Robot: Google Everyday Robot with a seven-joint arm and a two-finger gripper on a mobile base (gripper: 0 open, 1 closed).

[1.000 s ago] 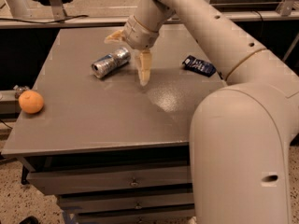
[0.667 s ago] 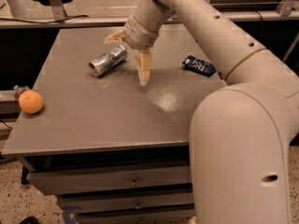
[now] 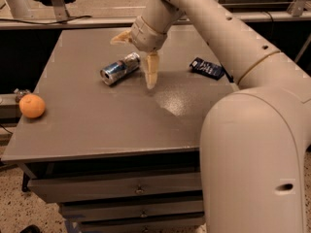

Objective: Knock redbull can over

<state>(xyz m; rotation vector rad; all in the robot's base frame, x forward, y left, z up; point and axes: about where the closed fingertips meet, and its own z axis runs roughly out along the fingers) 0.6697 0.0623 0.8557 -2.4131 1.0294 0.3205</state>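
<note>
The redbull can (image 3: pixel 119 69) lies on its side on the grey table (image 3: pixel 97 125), its silver top facing front left. My gripper (image 3: pixel 136 55) hangs just right of and above the can. It is open: one cream finger (image 3: pixel 151 72) points down beside the can's far end, and the other finger (image 3: pixel 121 36) sticks out to the left behind the can. The gripper holds nothing.
An orange (image 3: pixel 32 106) sits at the table's left edge. A flat dark blue packet (image 3: pixel 206 68) lies at the right, near my arm. My arm's big body (image 3: pixel 252 154) fills the front right. Drawers (image 3: pixel 138 188) are under the table front.
The can, lying on its side throughout, has shifted slightly to the right and nearer. The gripper has stayed almost in place.
</note>
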